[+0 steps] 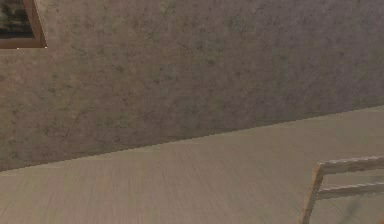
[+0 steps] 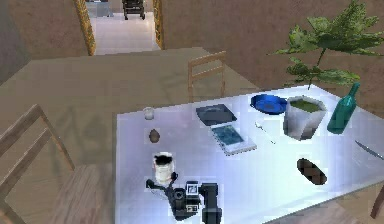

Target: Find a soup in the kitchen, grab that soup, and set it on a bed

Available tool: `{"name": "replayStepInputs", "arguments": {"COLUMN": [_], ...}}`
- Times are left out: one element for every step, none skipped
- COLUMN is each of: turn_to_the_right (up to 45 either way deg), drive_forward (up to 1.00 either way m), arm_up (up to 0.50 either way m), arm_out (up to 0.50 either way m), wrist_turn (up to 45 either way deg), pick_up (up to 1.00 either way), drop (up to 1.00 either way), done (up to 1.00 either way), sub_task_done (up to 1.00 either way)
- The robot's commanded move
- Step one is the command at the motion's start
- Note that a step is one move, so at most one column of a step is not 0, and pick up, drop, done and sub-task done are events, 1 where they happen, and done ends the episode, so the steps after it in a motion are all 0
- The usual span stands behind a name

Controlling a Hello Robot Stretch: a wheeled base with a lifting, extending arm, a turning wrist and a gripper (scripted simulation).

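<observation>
Ahead of me, a picture frame (image 1: 18, 24) sat in the forward view's top left corner. A speckled wall (image 1: 200, 70) ran across to a wooden chair back (image 1: 350, 185) at the lower right.

Out to the arm side, a wooden chair (image 2: 35, 150) stood at the left end of the white table (image 2: 270, 195). Next along the tabletop came a small glass (image 2: 148, 113) and a brown lump (image 2: 154, 133). Then came a small pale cylinder (image 2: 163, 161) with a dark top, standing upright near the table's near edge. I judged it to be the soup.

The gripper (image 2: 160, 184) lay just beside that cylinder, on the end of the arm (image 2: 211, 203). With the cylinder resting on the table right at the fingers, I could not tell whether the gripper held it or held anything at all.

Further right were a dark flat slab (image 2: 216, 113), a book (image 2: 232, 138), a blue plate (image 2: 268, 102), a potted plant (image 2: 303, 117) and a teal bottle (image 2: 344, 110).

My worry was the cylinder. If the grasp was not secure, a lift or a pull-back could tip it or drag it off the near edge. Turning the base with the wall close ahead and that chair at the right could also snag the robot or jolt the load.
</observation>
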Motion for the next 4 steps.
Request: {"name": "replayStepInputs", "arguments": {"turn_to_the_right": [0.0, 0.0, 0.0, 0.0], "drive_forward": [0.00, 0.00, 0.00, 0.00], "arm_up": [0.32, 0.00, 0.00, 0.00], "arm_out": [0.00, 0.00, 0.00, 0.00], "wrist_turn": [0.0, -45.0, -45.0, -15.0], "pick_up": [0.00, 0.00, 0.00, 0.00], "drop": [0.00, 0.00, 0.00, 0.00], "done": [0.00, 0.00, 0.00, 0.00], "sub_task_done": [0.00, 0.00, 0.00, 0.00]}}
